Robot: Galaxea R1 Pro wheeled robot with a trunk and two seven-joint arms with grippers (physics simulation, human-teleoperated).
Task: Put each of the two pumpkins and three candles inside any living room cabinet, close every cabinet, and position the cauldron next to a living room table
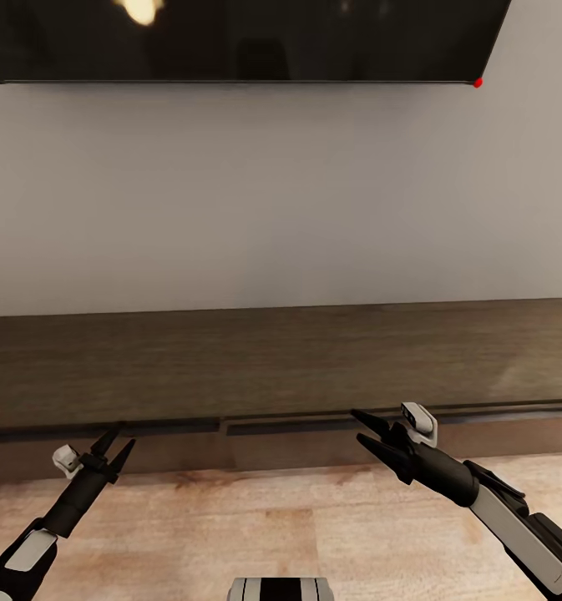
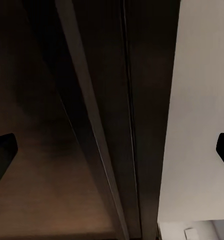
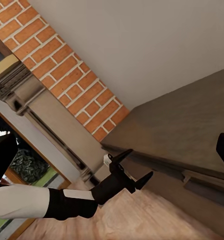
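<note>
Both tools, left and right, hang parted and empty before the cabinet; their fingertips are not hooked under its front edge, nor pulling.

No readable text, label, brand, number or sign stands on the cabinet, the television or the wall.

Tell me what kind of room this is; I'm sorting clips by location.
Probably a living room: a low dark wood cabinet along a plain wall, a wall-mounted TV above it, and a brick fireplace to the side.
</note>
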